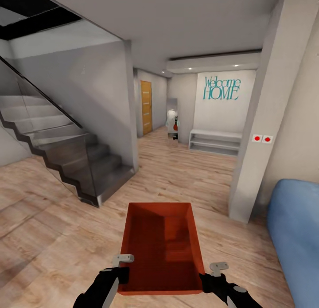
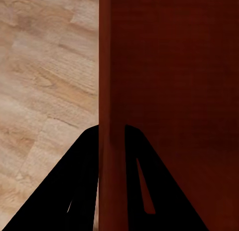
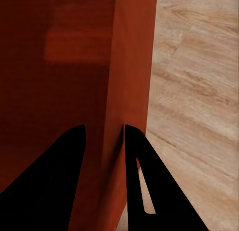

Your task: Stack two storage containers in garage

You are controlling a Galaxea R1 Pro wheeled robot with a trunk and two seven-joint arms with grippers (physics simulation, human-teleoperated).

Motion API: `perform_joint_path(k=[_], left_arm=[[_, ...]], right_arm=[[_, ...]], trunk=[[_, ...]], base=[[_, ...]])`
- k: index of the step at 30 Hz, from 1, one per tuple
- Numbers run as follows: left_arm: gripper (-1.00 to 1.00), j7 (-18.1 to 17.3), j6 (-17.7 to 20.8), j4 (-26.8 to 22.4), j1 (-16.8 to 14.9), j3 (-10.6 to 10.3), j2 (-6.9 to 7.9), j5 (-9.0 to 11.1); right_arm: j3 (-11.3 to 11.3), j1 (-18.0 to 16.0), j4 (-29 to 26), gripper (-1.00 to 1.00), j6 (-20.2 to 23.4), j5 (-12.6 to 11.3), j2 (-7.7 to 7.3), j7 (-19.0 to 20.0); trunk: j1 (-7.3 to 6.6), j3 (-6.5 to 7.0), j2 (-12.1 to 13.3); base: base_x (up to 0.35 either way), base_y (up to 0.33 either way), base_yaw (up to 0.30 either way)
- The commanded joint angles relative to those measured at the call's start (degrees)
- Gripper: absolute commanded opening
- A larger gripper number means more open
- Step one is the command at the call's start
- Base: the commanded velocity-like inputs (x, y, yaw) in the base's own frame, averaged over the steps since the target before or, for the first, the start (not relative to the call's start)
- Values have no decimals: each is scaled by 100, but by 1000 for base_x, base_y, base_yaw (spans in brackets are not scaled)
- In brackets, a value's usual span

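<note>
One orange-red storage container, open-topped and empty, hangs low in front of me over the light wood plank floor. My left gripper is shut on its left wall near the close corner; in the left wrist view the black fingers pinch that thin wall. On the opposite side, my right gripper is shut on the right wall, and the right wrist view has its fingers clamped on the wall. The second container, the garage and its concrete floor are out of view.
A dark staircase with a glass rail rises at the left. A grey pillar and a blue sofa stand at the right. Ahead, a hallway leads past a wood-panelled door to a white bench under "Welcome HOME" lettering.
</note>
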Motion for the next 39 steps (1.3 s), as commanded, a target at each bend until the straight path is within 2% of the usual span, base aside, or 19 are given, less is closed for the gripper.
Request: perform_joint_path(k=[1, 16, 39], left_arm=[[-100, 19, 41, -29, -5, 397, -2, -206], [-100, 19, 41, -29, -6, 397, -1, -206], [-100, 19, 41, -29, -4, 397, -2, -206]], right_arm=[[33, -4, 3, -100, -6, -63, -11, 6], [34, -4, 3, -100, -6, -63, -11, 7], [33, -4, 3, -100, -6, -63, -11, 7]], trunk=[[6, -11, -11], [6, -11, -11], [6, -11, -11]], base=[[328, 0, -19], [328, 0, -239], [327, 0, -8]])
